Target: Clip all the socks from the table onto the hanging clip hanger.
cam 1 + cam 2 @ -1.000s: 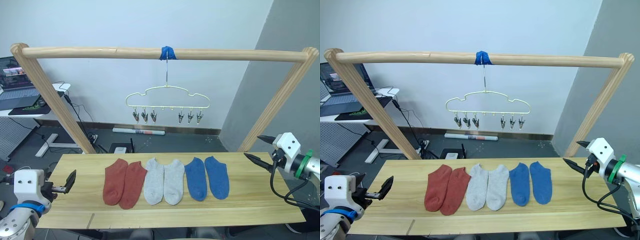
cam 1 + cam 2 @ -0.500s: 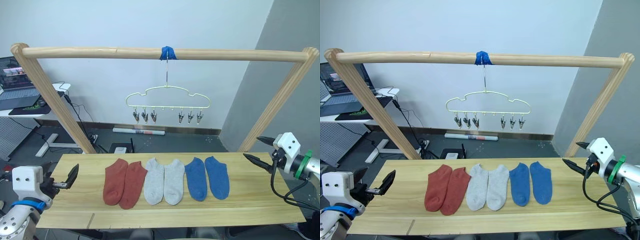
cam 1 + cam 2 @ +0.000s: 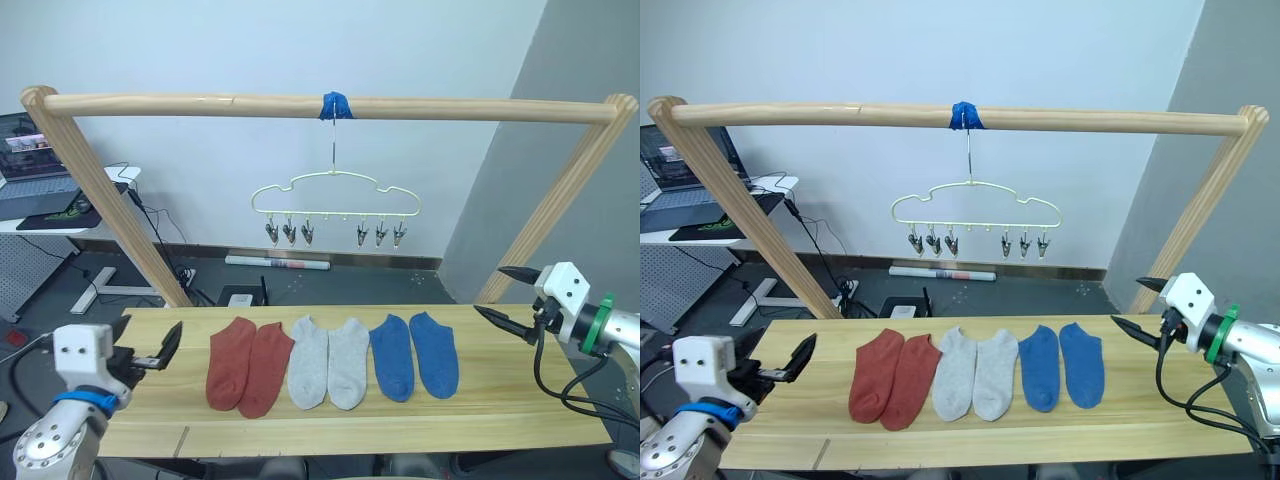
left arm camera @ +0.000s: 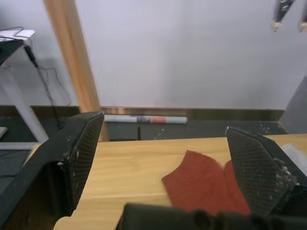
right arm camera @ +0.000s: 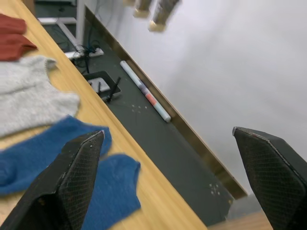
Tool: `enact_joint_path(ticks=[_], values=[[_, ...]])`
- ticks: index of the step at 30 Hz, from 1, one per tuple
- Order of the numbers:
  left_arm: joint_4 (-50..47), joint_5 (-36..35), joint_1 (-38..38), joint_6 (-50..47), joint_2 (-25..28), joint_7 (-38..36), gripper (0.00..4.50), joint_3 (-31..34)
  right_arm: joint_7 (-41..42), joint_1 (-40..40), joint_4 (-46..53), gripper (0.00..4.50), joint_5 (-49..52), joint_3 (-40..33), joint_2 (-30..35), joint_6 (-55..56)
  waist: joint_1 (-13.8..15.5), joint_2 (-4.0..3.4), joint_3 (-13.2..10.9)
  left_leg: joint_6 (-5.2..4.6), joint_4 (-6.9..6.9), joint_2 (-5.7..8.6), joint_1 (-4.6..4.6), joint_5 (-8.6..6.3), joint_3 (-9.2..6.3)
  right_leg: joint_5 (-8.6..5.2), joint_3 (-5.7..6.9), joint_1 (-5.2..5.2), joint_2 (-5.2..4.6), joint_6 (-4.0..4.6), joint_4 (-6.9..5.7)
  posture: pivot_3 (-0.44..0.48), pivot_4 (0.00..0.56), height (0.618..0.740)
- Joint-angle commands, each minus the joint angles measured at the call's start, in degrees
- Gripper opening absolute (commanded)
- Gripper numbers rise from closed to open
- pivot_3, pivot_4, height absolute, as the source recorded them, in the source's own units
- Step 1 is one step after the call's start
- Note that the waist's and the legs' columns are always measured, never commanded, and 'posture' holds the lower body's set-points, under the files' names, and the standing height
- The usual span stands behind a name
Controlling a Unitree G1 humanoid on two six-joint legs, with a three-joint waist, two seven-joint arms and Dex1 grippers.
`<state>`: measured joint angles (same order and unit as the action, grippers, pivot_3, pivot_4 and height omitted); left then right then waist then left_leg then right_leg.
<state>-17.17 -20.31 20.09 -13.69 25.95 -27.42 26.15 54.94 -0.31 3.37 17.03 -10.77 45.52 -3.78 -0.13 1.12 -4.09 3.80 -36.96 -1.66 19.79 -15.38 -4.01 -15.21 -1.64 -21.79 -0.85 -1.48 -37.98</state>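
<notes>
Six socks lie side by side on the table (image 3: 300,425): a rust-red pair (image 3: 247,365), a light grey pair (image 3: 328,362) and a blue pair (image 3: 413,355). The pale yellow clip hanger (image 3: 335,200) hangs above and behind them, its metal clips (image 3: 288,234) bare. My left gripper (image 3: 155,345) hovers open over the table's left end, a short way left of the red socks (image 4: 206,182). Over the table's right end, my right gripper (image 3: 490,292) is open and points toward the blue socks (image 5: 48,158). Neither holds anything.
A thick wooden pole (image 3: 200,104) with blue tape (image 3: 335,105) carries the hanger, held up by slanted posts at the left (image 3: 110,210) and right (image 3: 550,210) behind the table. A desk with a laptop (image 3: 40,190) stands far left.
My left gripper has moved right, closer to the red socks. My right gripper has shifted left and slightly up toward the table's right end. Both stayed open; the socks have not moved.
</notes>
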Motion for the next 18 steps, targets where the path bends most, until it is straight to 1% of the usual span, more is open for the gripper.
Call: enact_joint_path(ticks=[1, 3, 5, 6, 7, 9, 10, 11, 14, 18], values=[[-3.1, -0.7, -5.2, -0.8, 0.8, -0.3, 4.49, -3.3, -0.6, -1.0, 8.3, 4.50, 2.3, 1.8, -0.9, -3.9, 0.0, -0.02, -0.4, 0.00, 0.00, 0.00, -0.01, 0.00, 0.00, 0.00, -0.01, -0.01, 0.00, 0.00, 0.00, 0.031, 0.057, 0.740], [-2.5, -0.5, -8.9, -1.7, 0.7, 0.6, 4.49, -4.4, -1.2, -1.4, 12.0, 4.50, 3.1, 2.9, -1.4, -6.8, 0.0, -0.04, -0.7, 0.00, 0.00, 0.00, 0.01, 0.00, -0.02, 0.00, -0.03, -0.03, 0.05, 0.00, -0.01, 0.017, 0.082, 0.740], [-2.2, -0.3, -12.3, -2.2, 0.7, 0.6, 4.49, -6.1, -2.2, -2.1, 15.7, 4.50, 4.7, 3.6, -2.0, -10.4, 0.0, -0.03, -1.7, 0.00, 0.00, 0.00, 0.01, 0.00, 0.00, 0.00, -0.08, -0.03, 0.06, 0.00, -0.02, -0.004, 0.111, 0.740], [-1.9, -0.3, -13.9, -2.6, 0.4, 0.9, 4.49, -6.9, -2.5, -2.5, 16.9, 4.50, 5.2, 4.0, -2.3, -11.5, -0.1, -0.05, -2.0, 0.00, -0.01, -0.01, 0.00, 0.00, 0.02, 0.01, -0.12, -0.03, 0.07, -0.01, -0.03, -0.004, 0.111, 0.740], [-1.4, -0.2, -15.6, -2.7, 0.2, 0.9, 4.49, -7.7, -2.8, -3.0, 18.3, 4.50, 6.0, 4.3, -2.5, -12.9, -0.2, -0.03, -2.2, 0.00, 0.00, 0.00, 0.06, 0.00, 0.05, 0.03, -0.19, -0.10, 0.10, -0.05, -0.02, -0.017, 0.130, 0.740], [-0.5, -0.5, -18.4, -3.5, 0.1, 1.4, 4.49, -8.4, -4.0, -4.0, 21.4, 4.50, 7.3, 4.9, -3.0, -15.8, -0.5, 0.04, -3.5, -0.02, 0.05, -0.01, 0.09, -0.01, 0.22, 0.02, -0.41, -0.16, 0.14, -0.06, -0.02, -0.039, 0.167, 0.740], [0.5, -0.8, -20.3, -3.7, -0.2, 1.4, 4.49, -8.8, -4.7, -4.7, 23.0, 4.50, 8.2, 5.2, -3.5, -17.1, -0.8, 0.11, -4.1, -0.02, 0.06, -0.02, 0.11, -0.01, 0.26, 0.04, -0.47, -0.23, 0.15, -0.09, 0.00, -0.039, 0.167, 0.740], [1.2, -1.0, -21.5, -3.8, -0.5, 1.5, 4.49, -9.1, -5.3, -5.2, 23.9, 4.50, 8.7, 5.4, -3.9, -18.1, -1.0, 0.16, -4.5, -0.02, 0.06, -0.03, 0.17, -0.01, 0.34, 0.07, -0.55, -0.34, 0.16, -0.13, -0.02, -0.039, 0.167, 0.740], [3.1, 0.7, -25.3, -2.9, -1.0, 2.9, 4.49, -9.7, -7.4, -6.2, 27.4, 4.50, 10.2, 6.5, -5.7, -20.8, -1.6, 0.38, -6.0, -0.05, 0.05, -0.03, 0.30, -0.03, 0.40, 0.21, -0.64, -0.43, 0.17, -0.44, 0.03, -0.060, 0.215, 0.740], [2.8, 0.9, -27.1, -2.3, -1.2, 3.3, 4.49, -10.2, -9.0, -6.1, 30.2, 4.50, 11.0, 7.4, -6.9, -22.4, -1.9, 0.50, -7.7, -0.11, 0.04, -0.05, 0.56, -0.07, 0.40, 0.24, -0.64, -0.63, 0.16, -0.49, 0.05, -0.070, 0.250, 0.740]])
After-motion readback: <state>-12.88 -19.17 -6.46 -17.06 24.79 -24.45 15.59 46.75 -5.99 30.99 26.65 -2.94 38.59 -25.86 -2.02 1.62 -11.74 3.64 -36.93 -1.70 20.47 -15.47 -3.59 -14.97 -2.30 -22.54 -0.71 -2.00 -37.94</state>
